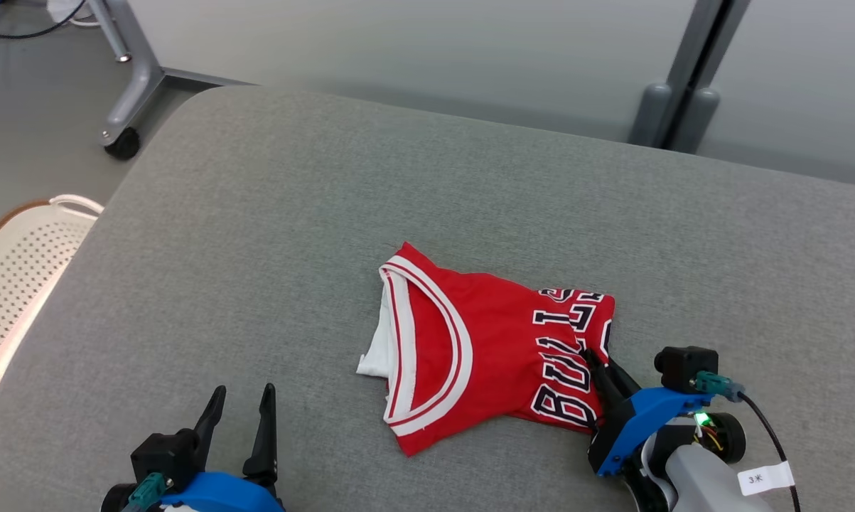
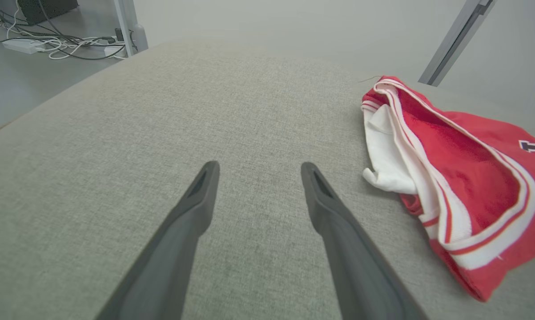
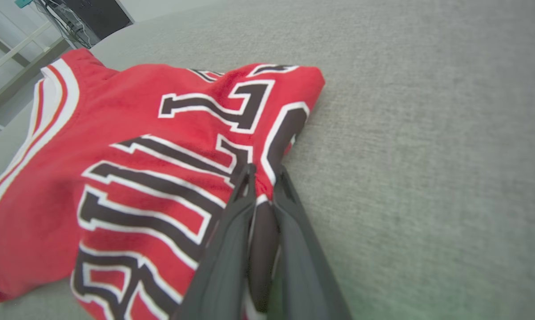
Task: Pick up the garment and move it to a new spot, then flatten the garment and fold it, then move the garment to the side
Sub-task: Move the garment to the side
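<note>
Red basketball jersey (image 1: 484, 348) (image 2: 463, 178) (image 3: 138, 178), sleeveless knit, white-and-red banded trim, black block letters outlined in white. It lies folded on the near-centre of the surface, slightly to the right. The curved trimmed opening faces left, and a white inner layer pokes out at its left edge. The lettering runs along the right side.

Right gripper (image 1: 592, 358) (image 3: 266, 171): jaws pressed nearly together, pinching the jersey's right edge at the lettering. In the right wrist view a dark fold of the cloth sits squeezed between the two fingers (image 3: 231, 231). The fingertips meet the cloth where the jersey's edge meets the surface. The blue wrist housing (image 1: 637, 419) is at the near right, with a small green light (image 1: 698, 418) lit and a white paper tag (image 1: 765, 478) on the cable.

Left gripper (image 1: 244, 390) (image 2: 259, 165): jaws spread wide, holding nothing. It is at the near left, over bare fabric and well apart from the jersey. I cannot tell whether the tips touch the surface.

Surface: grey woven-fabric top with rounded corner (image 1: 256, 213) (image 2: 116, 133) (image 3: 427, 133), flat.

Room: white perforated plastic basket (image 1: 15, 284) on the floor at far left, beside the surface edge. Grey metal stand leg with black castor (image 1: 121, 142) at far left. Grey upright post (image 1: 683, 78) at far right, against a pale wall panel (image 1: 434, 50). Tangle of cables (image 2: 62, 42) on the grey floor (image 1: 22, 92).
</note>
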You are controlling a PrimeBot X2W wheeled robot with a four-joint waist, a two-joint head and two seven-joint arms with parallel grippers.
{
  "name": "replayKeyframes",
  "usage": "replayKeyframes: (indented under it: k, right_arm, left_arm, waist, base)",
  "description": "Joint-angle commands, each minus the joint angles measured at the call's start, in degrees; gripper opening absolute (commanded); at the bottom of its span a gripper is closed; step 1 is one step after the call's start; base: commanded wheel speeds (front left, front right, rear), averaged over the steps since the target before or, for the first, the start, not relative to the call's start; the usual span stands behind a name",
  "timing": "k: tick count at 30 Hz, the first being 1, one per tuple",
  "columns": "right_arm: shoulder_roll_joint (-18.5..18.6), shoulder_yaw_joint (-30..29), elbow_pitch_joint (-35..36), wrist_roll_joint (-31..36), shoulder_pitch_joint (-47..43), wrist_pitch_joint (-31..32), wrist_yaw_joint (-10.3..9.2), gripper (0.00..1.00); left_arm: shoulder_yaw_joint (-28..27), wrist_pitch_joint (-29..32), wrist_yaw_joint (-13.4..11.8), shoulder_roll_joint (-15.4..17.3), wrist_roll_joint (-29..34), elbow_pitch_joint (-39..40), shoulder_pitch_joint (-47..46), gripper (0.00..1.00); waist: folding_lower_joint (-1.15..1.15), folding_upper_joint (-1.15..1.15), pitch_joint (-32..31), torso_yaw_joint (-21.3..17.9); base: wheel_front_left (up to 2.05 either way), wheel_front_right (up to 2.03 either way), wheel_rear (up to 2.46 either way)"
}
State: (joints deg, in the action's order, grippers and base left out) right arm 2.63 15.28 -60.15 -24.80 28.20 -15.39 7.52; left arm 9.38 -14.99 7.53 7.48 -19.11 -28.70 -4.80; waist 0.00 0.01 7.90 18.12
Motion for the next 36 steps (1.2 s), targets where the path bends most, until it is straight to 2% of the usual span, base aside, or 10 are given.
replayKeyframes:
  k: [1,5,10,17,22,25,29,33,36]
  right_arm:
    - [0.7,-1.1,0.0,0.1,-1.4,0.4,-0.09,0.0]
    - [0.5,-3.7,5.1,1.7,-2.9,0.2,-0.04,0.0]
    - [0.5,-4.0,10.0,3.2,-5.3,0.2,-0.02,0.0]
    - [0.4,-2.6,15.0,3.4,-7.7,0.2,-0.02,0.0]
    - [0.4,-1.3,18.2,3.9,-8.7,0.3,-0.02,0.0]
    - [0.4,-1.9,19.8,5.5,-9.0,0.2,-0.02,0.0]
    - [0.4,-3.2,21.2,9.4,-7.9,0.2,-0.02,0.0]
    - [0.4,-6.9,21.7,16.4,-4.4,0.3,-0.02,0.0]
    - [0.4,-13.6,22.8,25.0,-0.9,2.4,-0.02,0.0]
  left_arm:
    - [-0.1,-0.3,-0.1,0.2,0.2,0.6,-0.3,1.0]
    - [0.3,-0.3,-0.1,-0.2,0.5,1.6,0.5,1.0]
    - [0.0,-0.3,-0.1,-1.0,1.2,2.9,1.4,1.0]
    - [-0.1,-0.3,-0.1,-1.8,2.0,4.7,2.1,1.0]
    - [0.2,-0.3,-0.1,-1.7,1.9,5.8,2.1,1.0]
    - [0.9,-0.3,-0.1,-1.5,2.0,6.3,1.9,1.0]
    - [1.5,-0.3,-0.1,-0.8,1.8,6.5,1.7,1.0]
    - [2.0,-0.3,-0.1,0.1,1.5,6.8,1.6,1.0]
    - [2.5,-0.3,-0.1,1.1,1.1,7.1,1.2,1.0]
  waist:
    - [0.0,-0.01,-1.0,-1.9]
    - [0.0,-0.01,-2.2,-7.5]
    - [0.0,-0.01,-3.3,-17.4]
    - [0.0,-0.01,-2.7,-31.6]
    - [0.0,-0.01,-1.0,-39.8]
    - [0.0,-0.01,0.2,-42.8]
    - [0.0,-0.01,1.6,-44.9]
    - [0.0,-0.01,3.0,-44.8]
    - [0.0,-0.01,4.1,-43.2]
  base:
    - [0.0,0.0,0.0]
    - [0.0,0.0,0.0]
    - [0.0,0.0,0.0]
    - [0.0,0.0,0.0]
    - [0.0,0.0,0.0]
    - [0.0,0.0,0.0]
    - [0.0,0.0,0.0]
    - [0.0,0.0,0.0]
    - [0.0,0.0,0.0]
